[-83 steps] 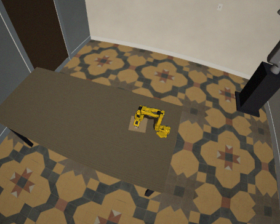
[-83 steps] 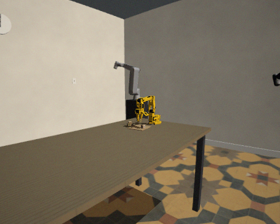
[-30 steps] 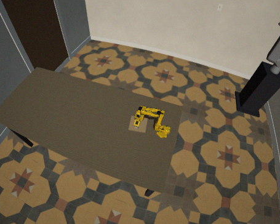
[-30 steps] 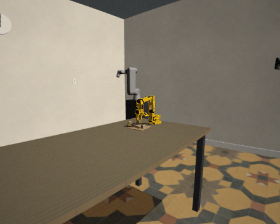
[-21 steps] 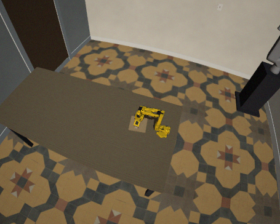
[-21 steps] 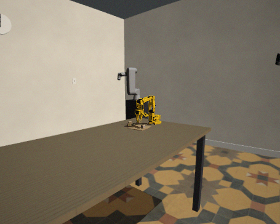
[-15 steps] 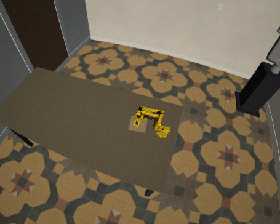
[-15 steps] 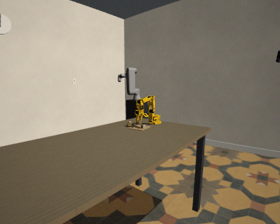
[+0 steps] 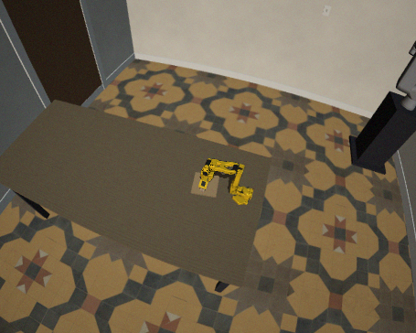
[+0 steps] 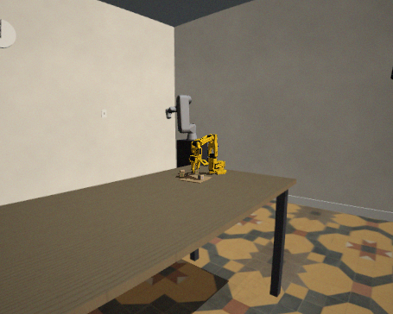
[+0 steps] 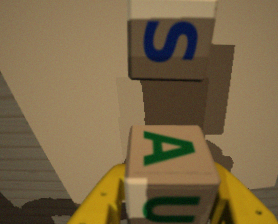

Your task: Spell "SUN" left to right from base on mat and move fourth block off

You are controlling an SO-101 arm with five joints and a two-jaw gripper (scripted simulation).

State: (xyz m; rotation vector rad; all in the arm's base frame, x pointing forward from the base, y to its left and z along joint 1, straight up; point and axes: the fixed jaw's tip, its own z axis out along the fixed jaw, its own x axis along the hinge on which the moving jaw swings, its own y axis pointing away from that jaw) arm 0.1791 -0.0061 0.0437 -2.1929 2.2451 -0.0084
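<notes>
The gripper (image 9: 203,186) (image 10: 194,172) (image 11: 172,197) is clamped on a block showing a green A and U (image 11: 172,172); ahead of it, apart, the blue S block (image 11: 171,45) appears at the mat (image 9: 210,192) (image 10: 194,180) (image 11: 60,100); two small blocks show outside, near the fingers, their letters too small to read

Your robot's arm (image 9: 236,181) (image 10: 213,152) is bright yellow with black joint parts, and its yellow pincer (image 11: 172,200) carries small dark round spots
</notes>
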